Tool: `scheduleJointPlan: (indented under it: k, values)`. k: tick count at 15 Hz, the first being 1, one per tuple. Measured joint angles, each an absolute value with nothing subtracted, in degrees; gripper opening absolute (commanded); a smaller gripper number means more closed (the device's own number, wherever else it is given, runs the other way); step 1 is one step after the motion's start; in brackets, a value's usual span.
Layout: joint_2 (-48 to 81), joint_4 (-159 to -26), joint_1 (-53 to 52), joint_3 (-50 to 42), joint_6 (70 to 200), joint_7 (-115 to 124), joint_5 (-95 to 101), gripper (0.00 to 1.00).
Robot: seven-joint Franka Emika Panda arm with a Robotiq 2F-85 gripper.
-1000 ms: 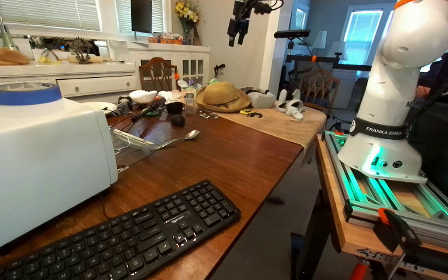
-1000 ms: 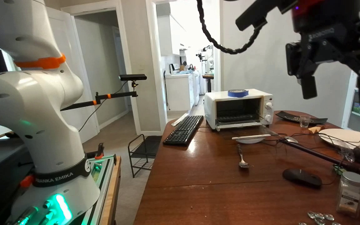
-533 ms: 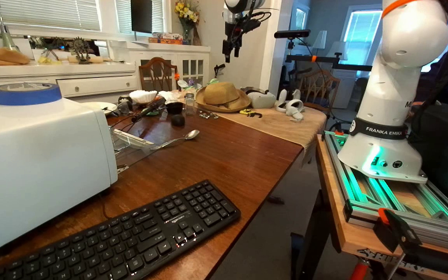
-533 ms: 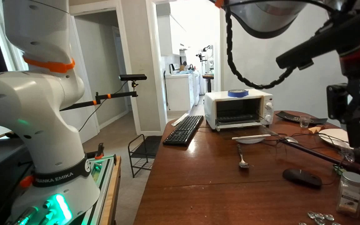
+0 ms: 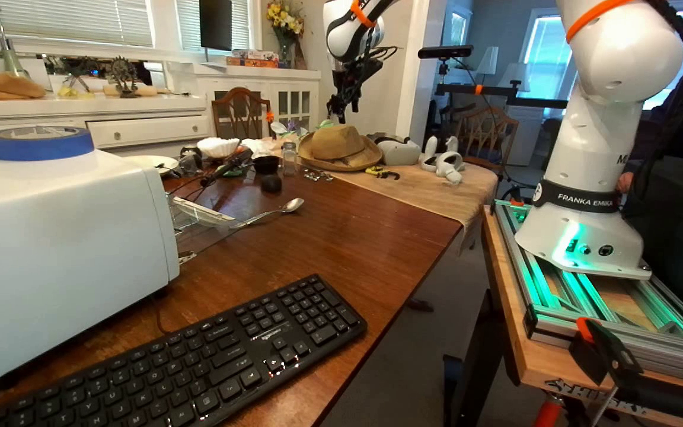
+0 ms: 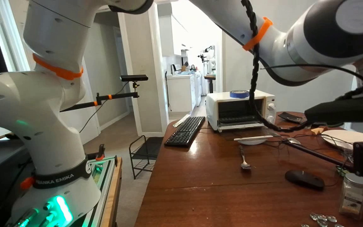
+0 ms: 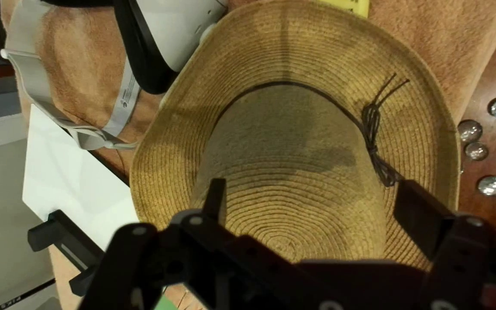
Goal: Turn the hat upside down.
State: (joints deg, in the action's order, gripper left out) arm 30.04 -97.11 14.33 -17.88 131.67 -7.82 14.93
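The gripper is empty, its fingers spread wide over the hat (whether either one brushes the straw, I cannot tell). The hat sits crown up on a tan cloth, a dark cord tied around it, the bow between 2 and 3 o'clock in the wrist view. From the hat there, a headset lies between 10 and 11 o'clock and clear beads at 3, on the wooden table. In an exterior view, controllers rest at 3 o'clock from the hat, a yellow thing at 4, a jar at 9.
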Motion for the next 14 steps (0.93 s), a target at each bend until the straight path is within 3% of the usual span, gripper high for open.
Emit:
scheduleJointPlan:
  k: [9,10,12,14]
  values:
    - [38.85,-90.07,14.41,-17.19,131.50,-6.80,14.96,0.99]
    - [39.42,-89.53,14.39,-16.89,131.47,-6.79,14.96,0.75]
    - [40.37,-88.49,14.29,-16.45,131.29,-6.76,14.96,0.70]
    - [41.01,-87.69,14.27,-16.29,131.09,-6.76,14.96,0.52]
